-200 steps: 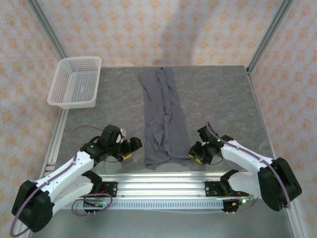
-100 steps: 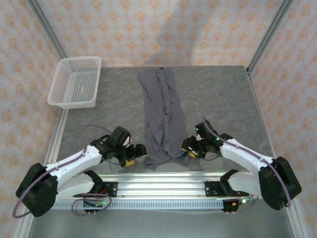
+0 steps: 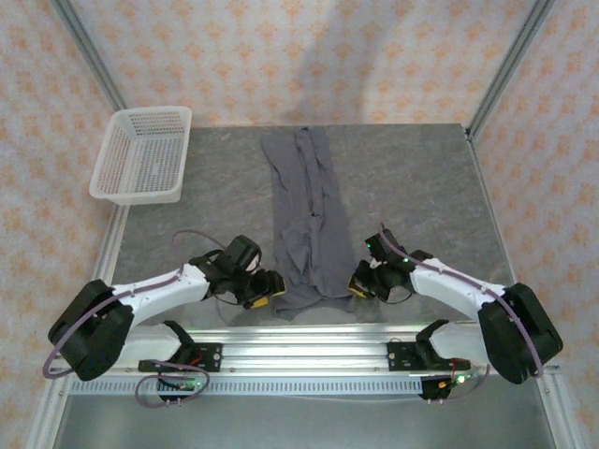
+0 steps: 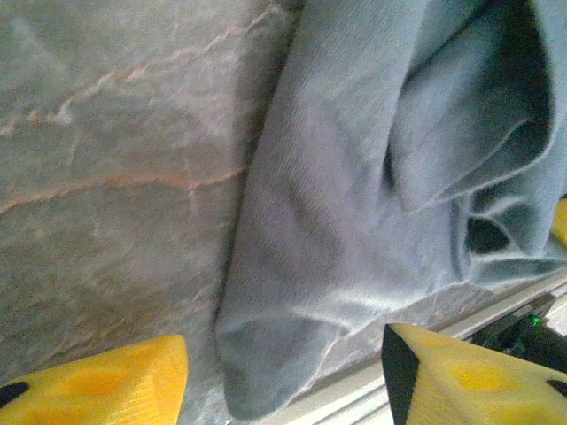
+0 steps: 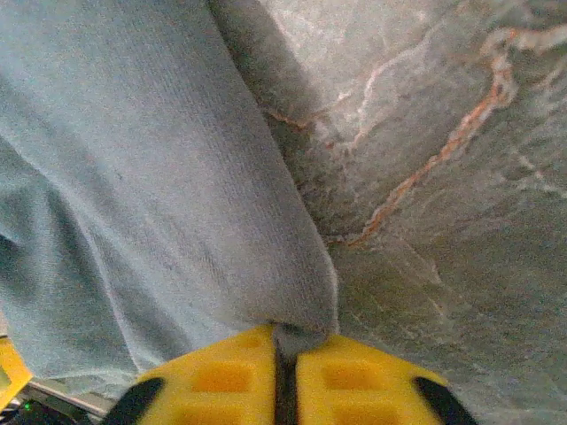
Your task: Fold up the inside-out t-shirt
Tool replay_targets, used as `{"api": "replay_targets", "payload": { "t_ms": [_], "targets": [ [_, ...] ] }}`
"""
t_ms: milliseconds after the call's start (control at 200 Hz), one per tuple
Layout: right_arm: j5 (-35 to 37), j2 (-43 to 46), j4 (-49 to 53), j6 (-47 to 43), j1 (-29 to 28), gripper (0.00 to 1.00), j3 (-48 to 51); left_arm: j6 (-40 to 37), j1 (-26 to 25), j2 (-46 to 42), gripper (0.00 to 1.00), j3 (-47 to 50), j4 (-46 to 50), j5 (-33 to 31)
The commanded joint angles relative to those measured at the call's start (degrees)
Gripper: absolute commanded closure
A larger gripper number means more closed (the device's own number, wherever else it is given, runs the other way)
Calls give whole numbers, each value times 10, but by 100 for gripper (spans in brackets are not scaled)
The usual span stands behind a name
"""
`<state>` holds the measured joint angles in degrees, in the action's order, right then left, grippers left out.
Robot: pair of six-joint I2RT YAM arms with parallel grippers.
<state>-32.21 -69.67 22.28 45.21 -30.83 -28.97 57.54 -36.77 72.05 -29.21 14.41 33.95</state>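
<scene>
We see the right gripper clamped on one corner of the slate-grey fabric t-shirt; the left gripper straddles another, jaws apart.

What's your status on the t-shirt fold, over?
Right gripper shut on near right corner of the t-shirt. Left gripper open, straddling the near left corner. The t-shirt lies in a long narrow strip. Basket far left, well apart.

t-shirt plain slate-grey, no print. table grey stone look w/ orange-pink veins. basket white mesh. walls peach, floral repeat. pads yellow. arms white w/ black joints.
</scene>
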Motion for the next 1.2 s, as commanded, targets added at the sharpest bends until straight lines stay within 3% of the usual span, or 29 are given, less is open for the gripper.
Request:
{"api": "replay_targets", "payload": {
  "t_ms": [0,180,305,575,726,861,1001,1111,1191],
  "targets": [
    [5,7,0,0,-4,100,-11,38,-7,19,46,5,-80,5],
    [26,16,20,7,-4,100,-9,15,-23,56,45,-17,-59,16],
    [31,16,19,13,-4,100,-4,-24,-37,53,39,-39,27,-20],
    [35,34,23,18,-4,100,-1,-42,-37,52,30,-44,76,-39],
    [36,27,23,17,-4,100,0,-13,-41,71,32,-32,3,-11],
    [40,29,28,21,-5,100,-4,-16,-56,104,33,-57,1,-17],
    [43,33,33,21,-5,100,-3,15,-58,111,49,-54,-60,-8],
    [42,34,36,21,-5,100,-2,53,-58,109,73,-45,-129,6],
    [42,33,35,21,-5,100,-3,58,-59,104,83,-50,-137,5]
  ]
}}
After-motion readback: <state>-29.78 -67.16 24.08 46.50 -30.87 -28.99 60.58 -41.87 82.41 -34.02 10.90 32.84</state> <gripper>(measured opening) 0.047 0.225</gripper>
